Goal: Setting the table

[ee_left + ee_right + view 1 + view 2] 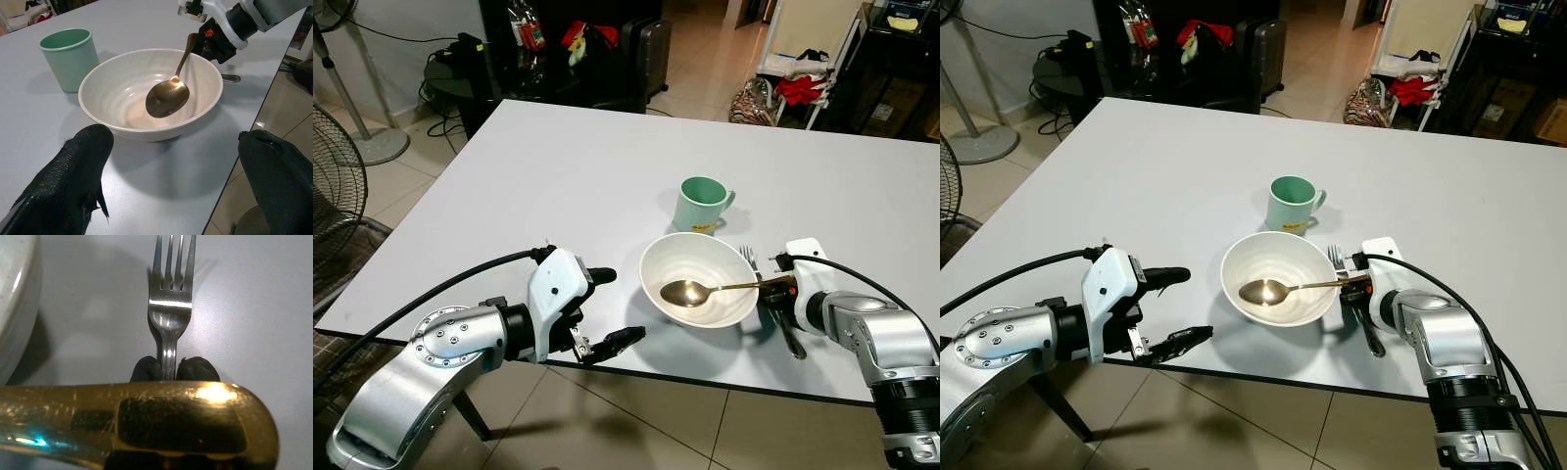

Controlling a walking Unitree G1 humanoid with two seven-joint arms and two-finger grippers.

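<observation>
A white bowl (699, 279), gold spoon (690, 292), mint-green mug (701, 205) and silver fork (171, 308) are seen on a pale grey table (558, 176).

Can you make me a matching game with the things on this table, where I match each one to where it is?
Things:
1. gold metal spoon
2. silver metal fork
3. mint green ceramic mug
4. round white ceramic bowl

Places:
A. behind the bowl, farther from the robot
B. gripped at its handle by the right gripper
C. its scoop lies inside the bowl
D. between the left gripper and the fork

Pairs: 1-C, 2-B, 3-A, 4-D
</observation>
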